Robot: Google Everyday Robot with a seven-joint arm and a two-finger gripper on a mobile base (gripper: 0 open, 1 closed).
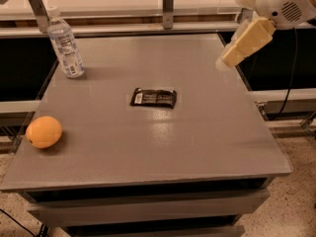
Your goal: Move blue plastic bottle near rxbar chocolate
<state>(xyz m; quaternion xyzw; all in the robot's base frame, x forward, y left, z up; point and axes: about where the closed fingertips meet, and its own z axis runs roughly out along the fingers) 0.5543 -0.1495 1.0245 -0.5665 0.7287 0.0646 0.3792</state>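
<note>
Clear blue plastic bottle [64, 47] upright near the grey table's [197, 147] upper-left edge; glossy flat rxbar chocolate [153, 98] centre; cream gripper [239, 48] upper right, fully open

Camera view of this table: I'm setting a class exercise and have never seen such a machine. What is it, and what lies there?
It's a robot arm; its gripper hangs at upper right, over the right edge of the grey table, holding nothing. The single camera looks down on the table. The blue plastic bottle stands upright at back left, the rxbar chocolate lies flat near the middle, and an orange sits front left.
</note>
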